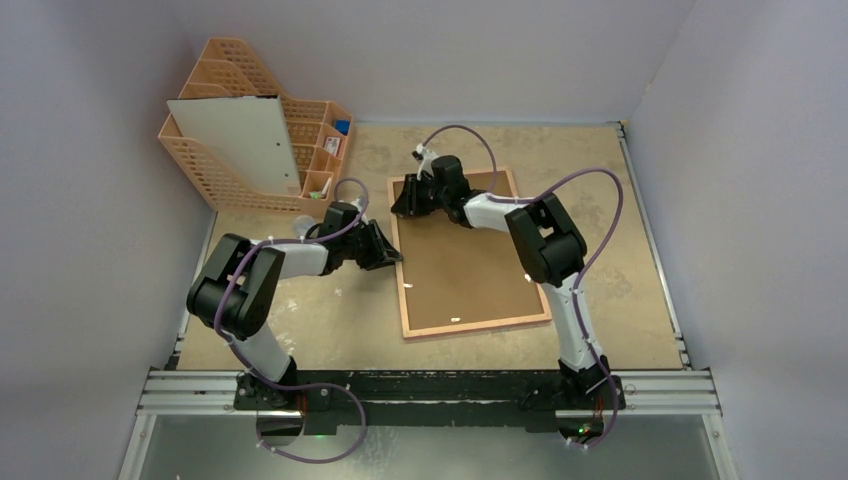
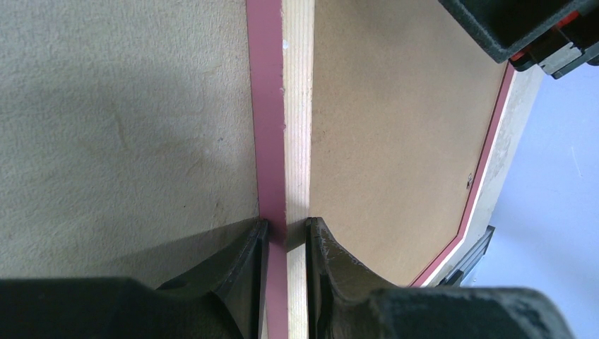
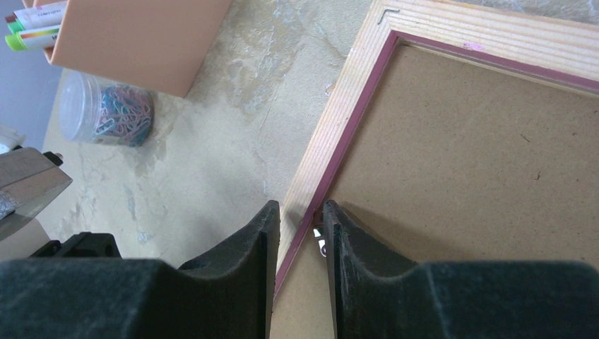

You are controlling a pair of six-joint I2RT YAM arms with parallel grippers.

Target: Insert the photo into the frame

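The frame (image 1: 478,328) lies back-up on the table with a brown backing board (image 1: 465,260) inside it. My left gripper (image 1: 392,255) is shut on the frame's left rail; in the left wrist view (image 2: 286,229) its fingers pinch the pink side and pale wood edge (image 2: 297,106). My right gripper (image 1: 405,200) is shut astride the same rail near the far left corner (image 3: 301,208), beside a small metal tab. The frame's wood back (image 3: 424,32) and board (image 3: 466,155) show there. The photo's picture side is not visible.
An orange mesh file rack (image 1: 235,75) stands at the back left with a large white sheet (image 1: 240,140) leaning in it. A clear jar of paper clips (image 3: 113,116) sits by the rack. Walls close the table on three sides.
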